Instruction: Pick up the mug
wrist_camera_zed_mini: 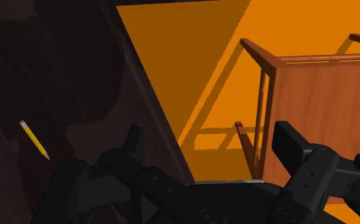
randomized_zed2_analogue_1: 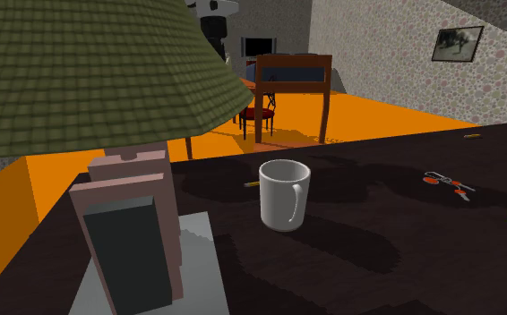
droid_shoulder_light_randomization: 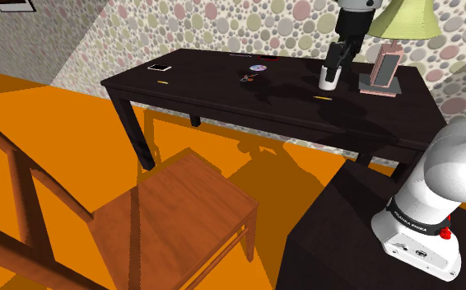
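On the surface (droid_shoulder_light_randomization: 207, 82): white mug (randomized_zed2_analogue_1: 285, 194), upright, near the lamp (randomized_zed2_analogue_1: 81, 72), with a pencil (wrist_camera_zed_mini: 35, 140) just beside it.
Gripper (droid_shoulder_light_randomization: 332, 67): fingers spread apart with nothing between them, higher than the mug, off to its side and clear of it.
Floor: orange, bearing a wooden chair (droid_shoulder_light_randomization: 190, 198).

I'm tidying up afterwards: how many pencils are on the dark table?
2. One pencil lies beside the white mug; the second pencil lies near the flat white item at the table's other end. Some may hide behind the lamp.
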You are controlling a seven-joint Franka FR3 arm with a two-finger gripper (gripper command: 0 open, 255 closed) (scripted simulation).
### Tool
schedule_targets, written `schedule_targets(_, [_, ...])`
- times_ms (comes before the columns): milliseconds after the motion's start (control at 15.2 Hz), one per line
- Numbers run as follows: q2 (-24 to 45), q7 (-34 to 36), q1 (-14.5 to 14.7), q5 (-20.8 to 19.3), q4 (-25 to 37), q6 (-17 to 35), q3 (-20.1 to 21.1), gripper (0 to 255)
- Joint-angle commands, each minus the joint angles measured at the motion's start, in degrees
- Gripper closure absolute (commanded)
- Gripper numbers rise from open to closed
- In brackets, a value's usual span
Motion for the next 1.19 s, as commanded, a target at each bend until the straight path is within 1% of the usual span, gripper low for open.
schedule_targets(0, [0.00,0.00,0.00,0.00,0.00,0.00,0.00,0])
schedule_targets(330, [4.15,-5.84,-1.86,-3.45,-0.36,5.85,-5.66,0])
schedule_targets(594, [8.68,-10.43,-3.04,-5.47,0.65,10.57,-10.17,0])
schedule_targets(858, [14.16,-15.09,-3.83,-6.54,2.83,15.14,-14.66,0])
schedule_targets(1122, [20.48,-20.01,-4.18,-6.37,6.14,19.34,-19.13,0])
